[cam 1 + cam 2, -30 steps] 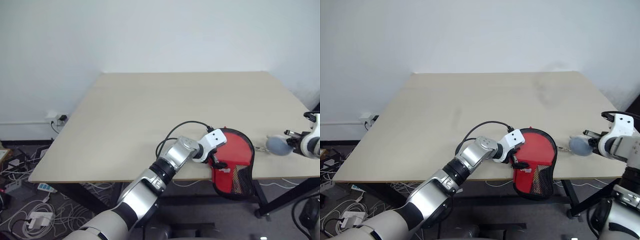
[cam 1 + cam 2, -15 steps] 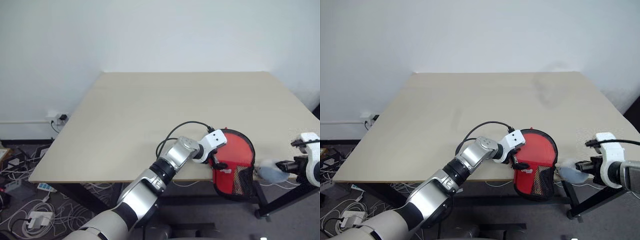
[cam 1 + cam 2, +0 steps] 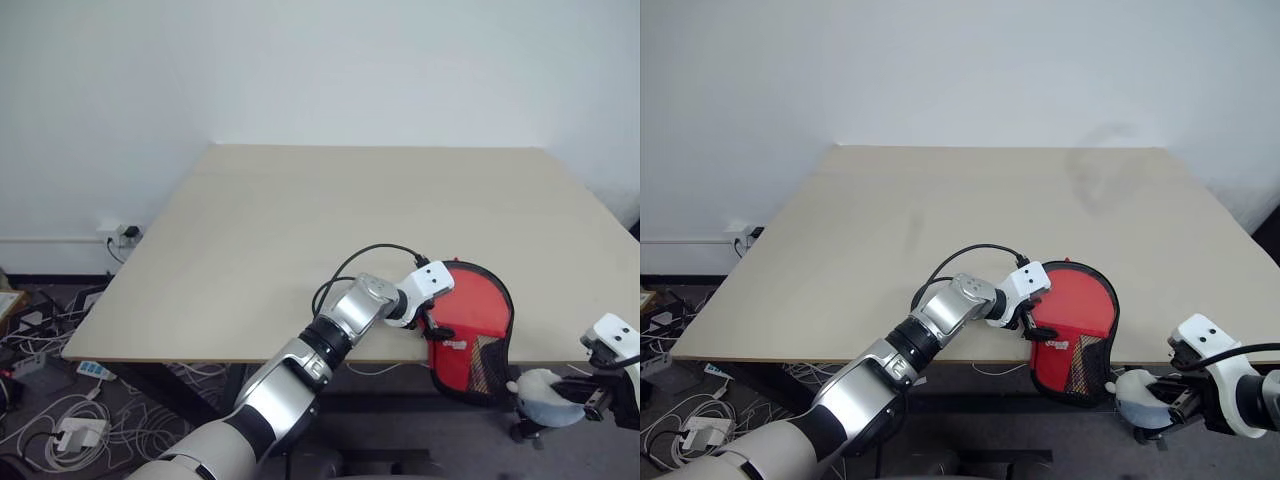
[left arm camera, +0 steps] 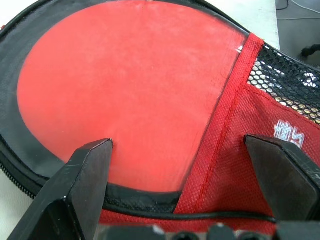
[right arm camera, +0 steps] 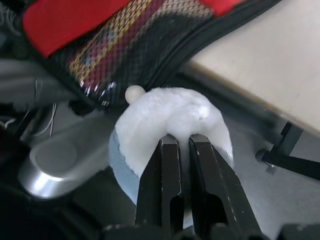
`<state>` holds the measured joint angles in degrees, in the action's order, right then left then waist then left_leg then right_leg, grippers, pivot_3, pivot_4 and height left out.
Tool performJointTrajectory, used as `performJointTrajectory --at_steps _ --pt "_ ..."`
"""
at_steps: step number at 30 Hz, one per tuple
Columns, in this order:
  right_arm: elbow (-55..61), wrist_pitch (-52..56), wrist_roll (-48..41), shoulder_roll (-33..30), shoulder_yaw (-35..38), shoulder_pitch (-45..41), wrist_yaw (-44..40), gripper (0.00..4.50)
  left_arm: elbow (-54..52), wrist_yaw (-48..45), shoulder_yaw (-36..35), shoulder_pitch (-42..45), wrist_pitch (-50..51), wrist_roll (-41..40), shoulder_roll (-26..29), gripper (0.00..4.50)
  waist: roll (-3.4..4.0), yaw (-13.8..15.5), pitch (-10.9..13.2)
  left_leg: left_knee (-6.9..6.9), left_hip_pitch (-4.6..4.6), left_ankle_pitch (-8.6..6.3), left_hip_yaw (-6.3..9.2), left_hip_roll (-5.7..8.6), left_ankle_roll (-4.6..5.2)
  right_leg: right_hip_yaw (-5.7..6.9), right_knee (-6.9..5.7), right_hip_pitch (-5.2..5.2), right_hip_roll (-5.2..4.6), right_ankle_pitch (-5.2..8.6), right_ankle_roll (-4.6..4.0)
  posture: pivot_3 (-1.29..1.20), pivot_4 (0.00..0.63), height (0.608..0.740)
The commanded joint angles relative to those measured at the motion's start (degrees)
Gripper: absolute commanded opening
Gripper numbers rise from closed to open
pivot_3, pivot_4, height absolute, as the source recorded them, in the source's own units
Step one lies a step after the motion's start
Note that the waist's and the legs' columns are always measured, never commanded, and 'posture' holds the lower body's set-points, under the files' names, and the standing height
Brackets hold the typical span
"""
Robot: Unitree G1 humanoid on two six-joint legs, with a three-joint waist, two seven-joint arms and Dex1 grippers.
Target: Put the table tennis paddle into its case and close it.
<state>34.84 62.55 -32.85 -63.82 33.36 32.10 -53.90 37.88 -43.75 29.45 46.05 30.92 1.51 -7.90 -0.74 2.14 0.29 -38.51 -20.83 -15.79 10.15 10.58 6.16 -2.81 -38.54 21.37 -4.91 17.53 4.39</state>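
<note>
The red case (image 3: 470,335) with its black zipper rim lies at the table's front edge, its mesh end hanging over the edge. Inside it shows the smooth red face of the table tennis paddle (image 4: 125,85), next to the case's red fabric flap (image 4: 235,145). My left gripper (image 3: 432,318) is open, its fingers (image 4: 85,175) spread over the paddle face and the flap. My right gripper (image 3: 1175,398) is beyond the table's edge, shut on a fluffy white and grey-blue ball (image 5: 165,115) close to the case's hanging end.
The beige table (image 3: 330,210) stands against a white wall. On the floor to the left lie cables and power strips (image 3: 70,400). A black table leg (image 3: 585,375) runs under the right front corner.
My right gripper has carried the fluffy ball from table level beside the case back toward me, past the front edge. The left gripper and the case have stayed put.
</note>
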Motion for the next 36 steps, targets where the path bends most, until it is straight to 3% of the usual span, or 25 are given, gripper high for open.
performJointTrajectory --at_steps 1,10,14,17,22,30,36 --pt "2.3 -2.4 0.9 -0.3 3.0 3.0 -4.1 0.03 5.7 0.4 1.3 -2.7 4.5 1.7 -1.1 4.5 0.0 0.1 0.0 -0.01 0.0 0.0 0.0 0.0 0.0 0.01 0.0 0.0 0.0 0.0 0.0 0.0 0.0 0.716" --pt "2.9 -4.5 -1.6 3.2 5.0 1.2 -5.5 0.03 6.2 0.3 1.1 -2.2 4.4 1.6 -1.2 4.5 -0.09 0.3 0.0 -0.04 0.0 -0.03 -0.06 -0.07 0.0 0.08 0.02 -0.02 -0.01 0.0 0.0 0.0 0.0 0.716" --pt "2.9 -3.7 -2.7 4.0 8.0 0.0 -6.1 1.07 6.6 0.0 1.2 -2.0 4.3 1.6 -1.3 4.5 -0.1 0.4 0.1 -0.06 0.0 -0.06 -0.05 -0.12 -0.03 0.14 0.04 -0.02 -0.01 0.0 0.0 0.0 0.0 0.716" --pt "2.8 -3.2 -3.9 4.3 9.8 -0.8 -6.5 2.17 6.9 -0.2 1.2 -1.8 4.0 1.6 -1.3 4.5 -0.12 0.4 0.1 -0.07 0.0 -0.06 -0.05 -0.13 -0.03 0.14 0.04 -0.03 0.0 0.0 0.0 0.0 0.0 0.716" --pt "0.3 3.8 -9.8 5.6 10.9 -12.6 0.1 3.94 6.6 0.2 -0.3 -1.6 2.8 0.9 -1.3 4.5 -0.13 0.3 0.1 -0.08 0.03 -0.08 -0.12 -0.17 -0.04 0.19 0.05 -0.04 -0.03 -0.01 -0.02 0.0 0.0 0.716" --pt "-1.9 7.3 -11.5 15.6 3.1 -28.5 15.0 3.94 -1.3 -3.6 -5.6 -1.8 -2.7 -3.4 1.8 4.5 -0.02 0.7 0.2 -0.07 -0.13 -0.1 -0.1 -0.24 -0.09 0.16 0.08 0.19 -0.07 -0.24 -0.39 0.0 0.0 0.716" --pt "-4.4 1.5 -6.2 22.9 -6.3 -35.4 24.0 3.94 -13.3 -9.1 -8.6 -3.2 -1.3 -6.3 9.9 4.5 0.23 0.4 0.3 -0.2 -1.03 0.22 -0.15 -0.23 -0.62 0.05 -0.34 1.18 -0.04 -0.45 -0.7 0.0 0.0 0.716"
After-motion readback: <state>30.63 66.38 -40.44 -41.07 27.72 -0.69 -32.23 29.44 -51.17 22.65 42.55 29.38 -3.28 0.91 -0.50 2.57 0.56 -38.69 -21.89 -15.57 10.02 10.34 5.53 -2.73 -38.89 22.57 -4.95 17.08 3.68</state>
